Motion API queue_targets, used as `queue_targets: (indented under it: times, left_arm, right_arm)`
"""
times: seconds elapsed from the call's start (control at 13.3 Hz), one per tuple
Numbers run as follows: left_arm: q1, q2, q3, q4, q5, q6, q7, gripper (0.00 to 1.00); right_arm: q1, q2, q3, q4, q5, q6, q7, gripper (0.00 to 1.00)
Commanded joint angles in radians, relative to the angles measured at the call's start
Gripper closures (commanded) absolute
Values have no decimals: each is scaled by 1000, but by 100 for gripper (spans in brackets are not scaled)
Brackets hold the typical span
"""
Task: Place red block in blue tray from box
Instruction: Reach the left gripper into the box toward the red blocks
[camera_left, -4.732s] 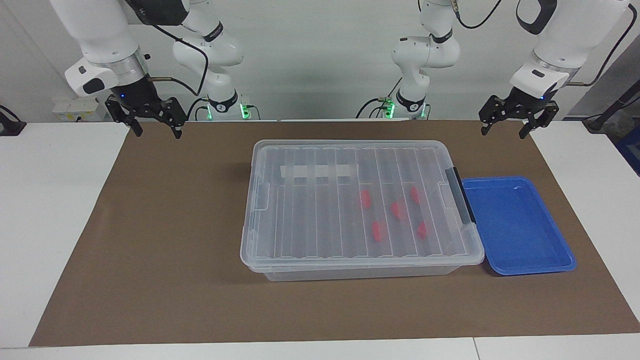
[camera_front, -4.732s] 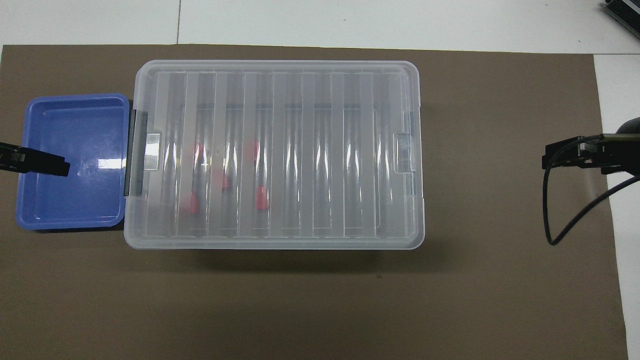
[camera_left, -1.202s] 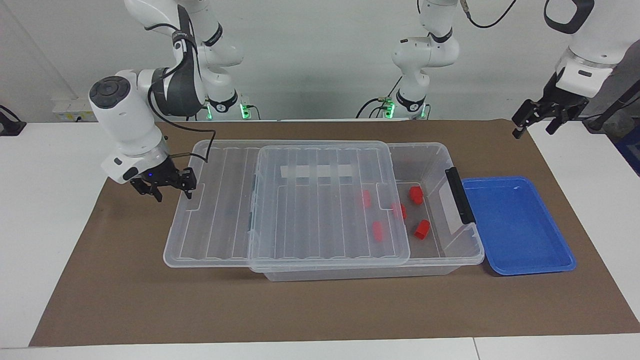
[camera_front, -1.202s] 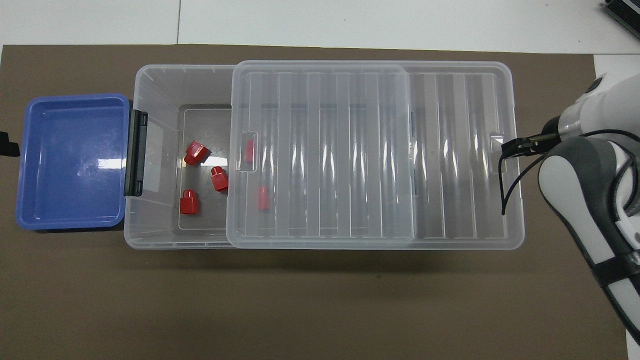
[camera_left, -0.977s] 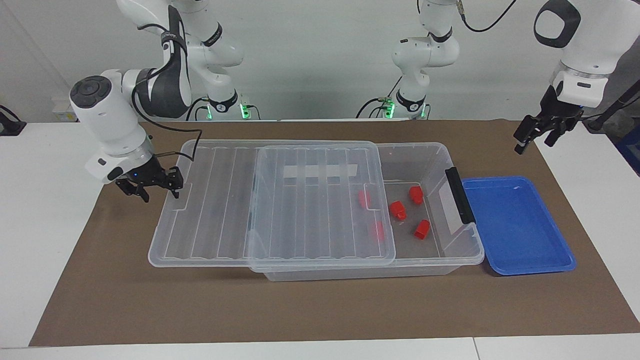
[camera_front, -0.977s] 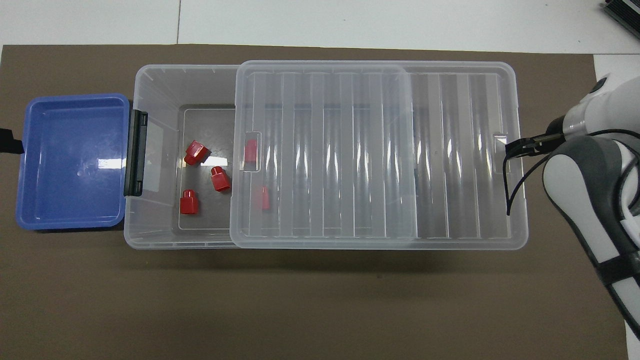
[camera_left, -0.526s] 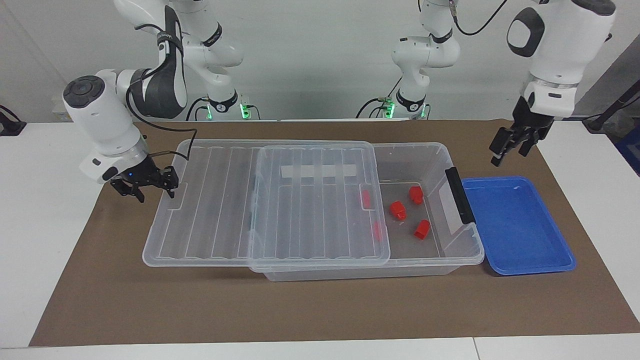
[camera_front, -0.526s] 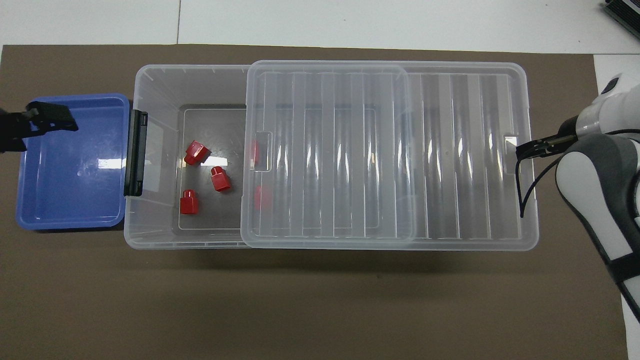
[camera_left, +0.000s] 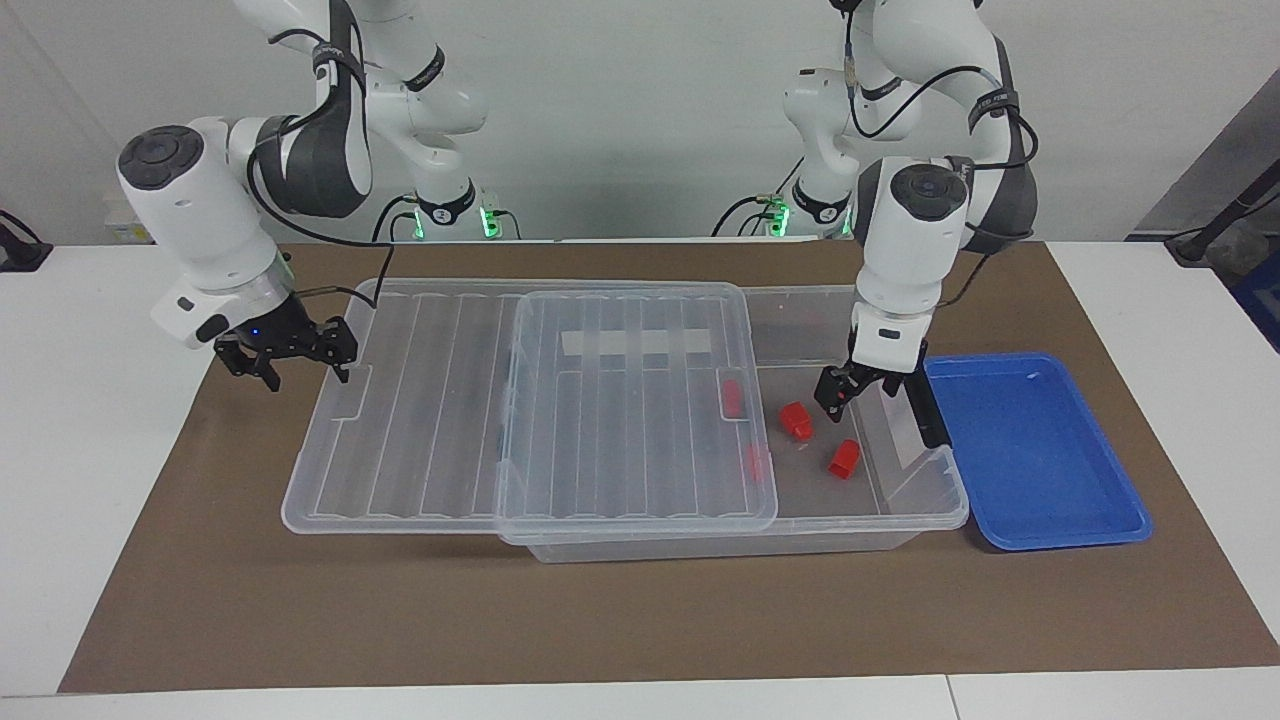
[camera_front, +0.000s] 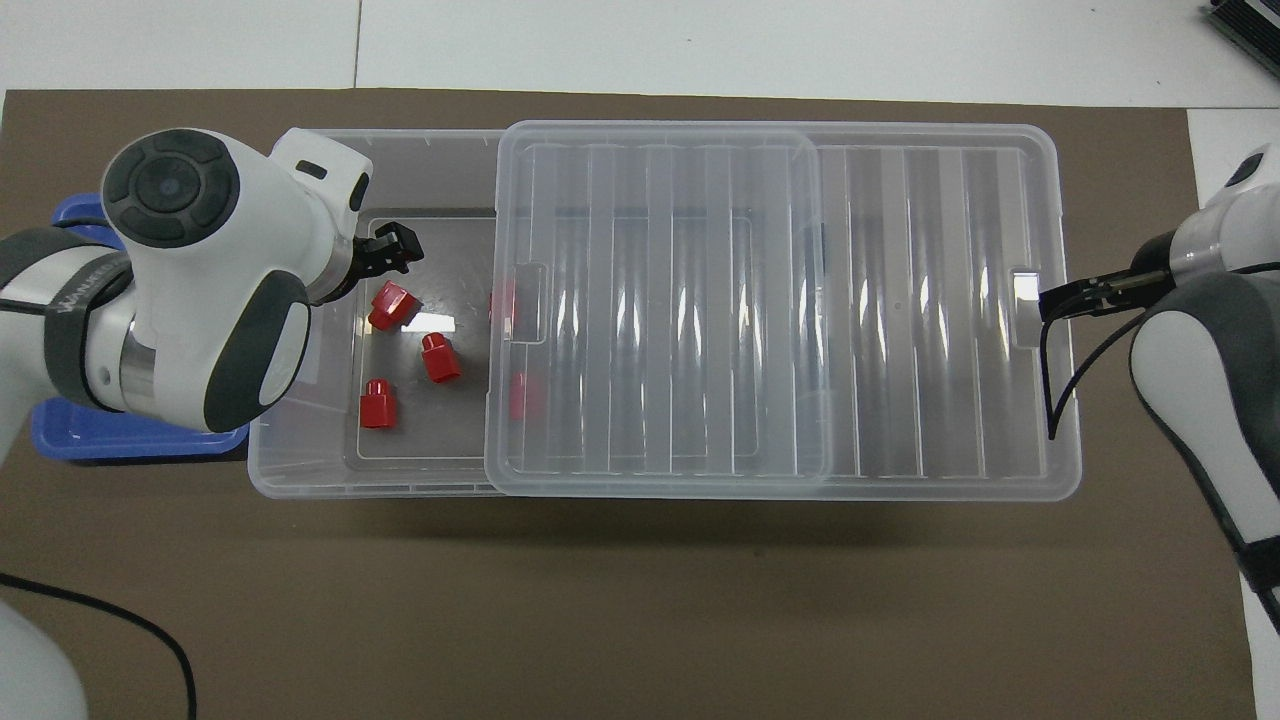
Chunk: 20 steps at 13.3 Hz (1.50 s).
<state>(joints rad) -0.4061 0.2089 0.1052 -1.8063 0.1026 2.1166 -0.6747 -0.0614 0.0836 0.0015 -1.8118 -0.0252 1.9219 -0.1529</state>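
- The lid (camera_left: 530, 400) is slid toward the right arm's end, baring the box's (camera_left: 935, 505) handle end so the arm can reach in
- The left gripper (camera_left: 838, 392), open and empty, is still above the box, over a red block (camera_left: 796, 420), which lies tipped; I can't tell its long axis
- The right gripper (camera_left: 288, 355) sits at the lid's edge; it is open, not gripping
- The blue tray (camera_left: 1040, 520) waits beside the box, empty

No text, label, brand, number or sign can be read on anything here.
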Motion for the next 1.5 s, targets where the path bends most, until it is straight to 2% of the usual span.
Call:
queue_targets:
  times: [0.0,0.3,0.45,0.75,1.2,1.43]
  left_arm:
    - [-40,-43,17,-187,28,170,-83,0]
    - [-59,-34,14,-234,29,236,-126,0]
    - [-77,-29,14,-248,29,266,-190,1]
    - [-89,-31,16,-347,29,362,-217,1]
    - [-126,20,16,-361,88,410,-220,2]
    - [-126,26,17,-361,91,427,-220,12]
  right_arm:
    - [14,-64,5,-31,1,-53,100,6]
    - [64,-108,8,-24,4,-83,221,3]
    - [92,-108,9,29,4,-147,291,2]
    - [94,-84,28,176,4,-224,311,1]
    - [91,-82,28,250,2,-299,311,1]
    - [84,-84,26,256,-2,-319,309,1]
